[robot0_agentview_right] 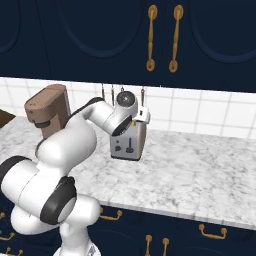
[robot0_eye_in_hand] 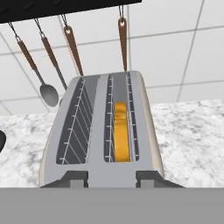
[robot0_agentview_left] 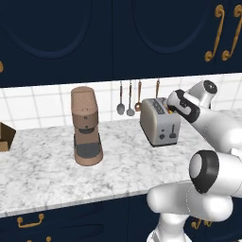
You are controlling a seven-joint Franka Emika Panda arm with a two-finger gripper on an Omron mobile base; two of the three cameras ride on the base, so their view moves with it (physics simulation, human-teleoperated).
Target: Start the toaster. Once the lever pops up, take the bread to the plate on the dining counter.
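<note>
Your arm (robot0_agentview_left: 208, 156) reaches over the marbled counter (robot0_agentview_left: 47, 175) toward the toaster (robot0_agentview_left: 159, 123), which stands near the tiled wall (robot0_eye_in_hand: 175, 48), with the brown coffee machine (robot0_agentview_left: 86, 125) well to its left in the left base view. The toaster has 2 slots; the bread (robot0_eye_in_hand: 121, 131) sits upright in the right one in your hand view, its tan crust edge showing. The lever (robot0_agentview_right: 130, 143) sits on the narrow end face that faces you. Utensils (robot0_eye_in_hand: 48, 70) hang behind on the wall. Your gripper (robot0_eye_in_hand: 112, 178) hovers just above the toaster's near end, fingertips (robot0_eye_in_hand: 75, 178) apart, holding nothing.
</note>
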